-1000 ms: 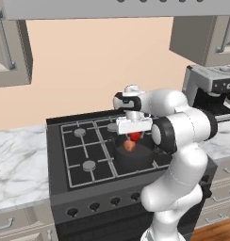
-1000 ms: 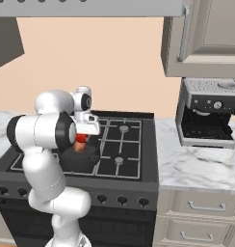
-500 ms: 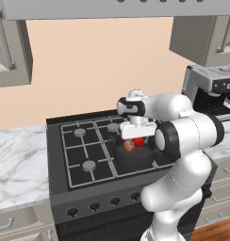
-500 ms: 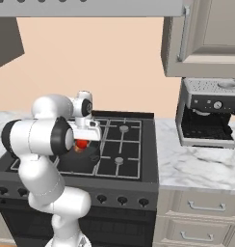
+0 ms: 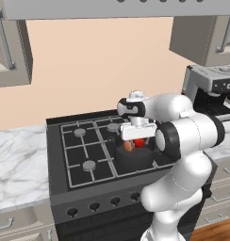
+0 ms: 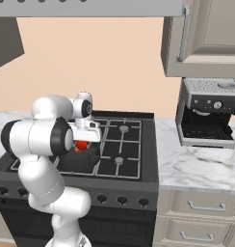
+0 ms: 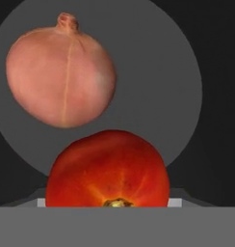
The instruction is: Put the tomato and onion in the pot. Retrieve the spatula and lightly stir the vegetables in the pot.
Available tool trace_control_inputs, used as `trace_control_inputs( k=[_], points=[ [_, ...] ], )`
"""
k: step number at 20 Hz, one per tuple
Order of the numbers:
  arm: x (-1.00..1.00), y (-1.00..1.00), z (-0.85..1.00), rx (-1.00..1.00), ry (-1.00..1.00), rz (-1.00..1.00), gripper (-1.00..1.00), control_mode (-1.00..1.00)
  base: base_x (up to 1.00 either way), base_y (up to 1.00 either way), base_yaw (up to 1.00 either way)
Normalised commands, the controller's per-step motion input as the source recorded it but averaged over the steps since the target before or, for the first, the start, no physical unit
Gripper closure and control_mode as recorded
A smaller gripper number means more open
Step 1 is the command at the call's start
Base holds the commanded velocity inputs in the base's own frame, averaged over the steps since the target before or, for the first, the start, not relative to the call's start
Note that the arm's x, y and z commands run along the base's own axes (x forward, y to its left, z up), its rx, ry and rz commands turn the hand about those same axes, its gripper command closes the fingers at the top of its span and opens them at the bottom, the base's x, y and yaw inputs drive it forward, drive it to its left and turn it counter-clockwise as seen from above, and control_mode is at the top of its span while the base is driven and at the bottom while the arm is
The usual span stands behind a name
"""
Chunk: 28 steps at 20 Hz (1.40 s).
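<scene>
Hand over the pot with the tomato at its tips

From the left base view the arm bends forward over the stove (image 5: 79, 155), its hand (image 5: 137, 136) pointing down above the pot (image 5: 133, 157) on the front middle burner; the tomato (image 5: 140, 141) shows red just under it, with the onion (image 5: 128, 146) beside it lower in the pot. From the right base view the hand (image 6: 84, 140) sits low over the same pot (image 6: 78, 161), the tomato (image 6: 81, 144) right beneath it. In the hand view the tomato (image 7: 108, 169) is close up at the bottom, the onion (image 7: 60, 77) lies on the grey pot (image 7: 177, 87) floor beyond; whether the fingers grip the tomato I cannot tell.
</scene>
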Motion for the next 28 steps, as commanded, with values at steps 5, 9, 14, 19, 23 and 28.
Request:
trace_control_inputs(
  k=[5, 9, 14, 19, 23, 28],
  points=[
    [0.00, 0.00, 0.03, 0.00, 0.11, 0.00, -1.00, -1.00, 0.00, 0.00, 0.00],
    [0.09, 0.00, 0.18, 0.00, 0.07, 0.00, -1.00, -1.00, 0.00, 0.00, 0.00],
    [-0.08, -0.05, 0.53, 0.00, 0.00, 0.00, -1.00, -1.00, 0.00, 0.00, 0.00],
    [-0.91, -0.18, 0.52, 0.03, -0.08, 0.00, -1.00, -1.00, 0.00, 0.00, 0.00],
    [-1.00, -0.07, 0.08, 0.01, -0.31, 0.02, -1.00, -1.00, 0.00, 0.00, 0.00],
    [-0.84, 0.00, 0.13, 0.00, -0.37, 0.01, -1.00, -1.00, 0.00, 0.00, 0.00]
  ],
)
